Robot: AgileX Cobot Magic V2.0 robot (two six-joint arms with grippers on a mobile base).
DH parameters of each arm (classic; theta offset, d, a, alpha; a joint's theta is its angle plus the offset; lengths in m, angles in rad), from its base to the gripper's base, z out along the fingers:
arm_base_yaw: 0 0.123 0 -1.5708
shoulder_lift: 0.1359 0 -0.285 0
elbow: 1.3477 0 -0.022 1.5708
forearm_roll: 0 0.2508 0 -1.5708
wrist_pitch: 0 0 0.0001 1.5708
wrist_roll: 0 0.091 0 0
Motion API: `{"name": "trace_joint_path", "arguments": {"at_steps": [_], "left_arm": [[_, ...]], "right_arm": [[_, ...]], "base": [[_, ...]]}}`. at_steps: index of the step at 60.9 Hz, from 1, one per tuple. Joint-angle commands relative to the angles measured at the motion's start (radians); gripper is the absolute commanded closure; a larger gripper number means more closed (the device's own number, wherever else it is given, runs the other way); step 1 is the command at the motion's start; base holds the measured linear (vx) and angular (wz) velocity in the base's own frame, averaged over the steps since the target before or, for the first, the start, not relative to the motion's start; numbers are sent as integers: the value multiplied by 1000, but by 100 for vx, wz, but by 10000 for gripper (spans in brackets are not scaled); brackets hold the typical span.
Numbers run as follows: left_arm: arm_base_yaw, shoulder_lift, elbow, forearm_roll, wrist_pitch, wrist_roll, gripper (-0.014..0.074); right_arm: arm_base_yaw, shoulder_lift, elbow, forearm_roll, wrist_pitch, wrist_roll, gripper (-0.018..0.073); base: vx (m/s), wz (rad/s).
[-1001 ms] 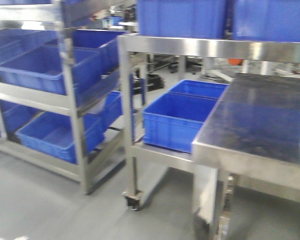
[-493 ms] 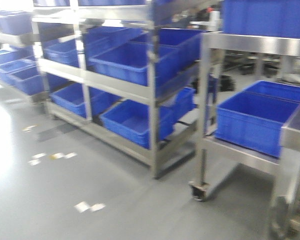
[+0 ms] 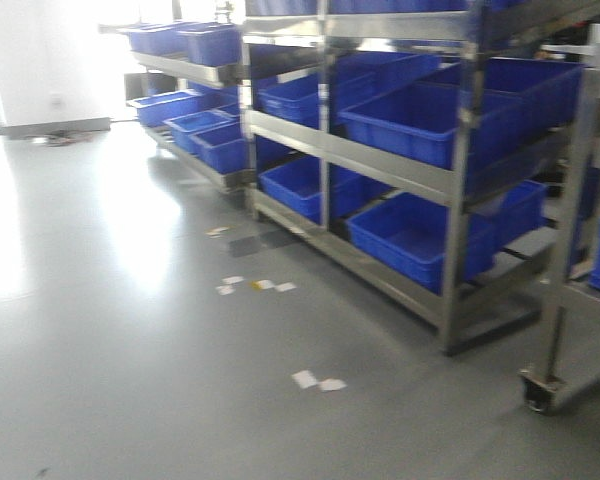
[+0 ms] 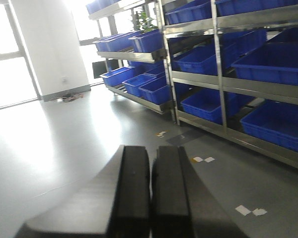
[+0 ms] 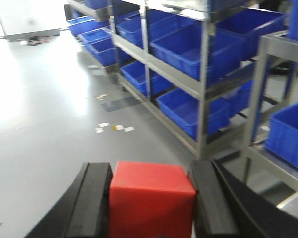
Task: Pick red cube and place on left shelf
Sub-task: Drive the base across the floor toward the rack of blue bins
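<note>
Transporting the red cube (image 5: 151,201) toward the left shelf (image 3: 458,200)
Clamping it squarely in the right gripper (image 5: 151,198), carrying nothing in the closed-up left gripper (image 4: 150,188), viewing the shelf and its blue crates (image 3: 410,235) well apart across the floor (image 3: 130,350); likely needing a drive closer, then a reach over the front rail (image 3: 390,163) before releasing.

Glossy grey floor (image 3: 130,300) fills the left and centre. White paper scraps (image 3: 318,381) lie scattered at centre, a dark patch (image 3: 255,240) just above them. A white wall (image 3: 40,60) stands upper left, litter (image 3: 65,137) at its foot. A caster (image 3: 537,390) sits lower right.
</note>
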Motion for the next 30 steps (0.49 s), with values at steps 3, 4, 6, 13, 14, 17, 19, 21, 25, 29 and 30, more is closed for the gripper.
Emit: {"name": "trace_joint_path", "arguments": {"at_steps": [3, 4, 6, 13, 14, 17, 19, 21, 25, 29, 30], "left_arm": [[-5, 8, 22, -5, -90, 1, 491], [-5, 8, 22, -5, -90, 1, 491], [-5, 8, 22, -5, -90, 1, 491], [-5, 8, 22, -5, -90, 1, 491], [-5, 8, 22, -5, -90, 1, 491], [-5, 8, 22, -5, -90, 1, 491], [-5, 8, 22, -5, -90, 1, 491], [-5, 8, 22, -5, -90, 1, 491], [-5, 8, 22, -5, -90, 1, 491], [-5, 8, 22, -5, -90, 1, 491], [-5, 8, 22, -5, -90, 1, 491]], "right_arm": [[-5, 3, -28, -13, -89, -8, 502], [-5, 3, -28, -13, -89, -8, 502], [-5, 3, -28, -13, -89, -8, 502], [-5, 3, -28, -13, -89, -8, 502], [-5, 3, -28, -13, -89, -8, 502], [-5, 3, -28, -13, -89, -8, 502], [-5, 3, -28, -13, -89, -8, 502], [-5, 3, -28, -13, -89, -8, 502], [-5, 3, -28, -13, -89, -8, 502], [-5, 3, -28, -13, -89, -8, 502], [-5, 3, -28, -13, -89, -8, 502]], "base": [[-20, 54], [-16, 76], [-21, 51], [-19, 62], [-19, 65], [-19, 63], [-18, 73], [-20, 59], [-19, 61], [-21, 45], [-18, 74]]}}
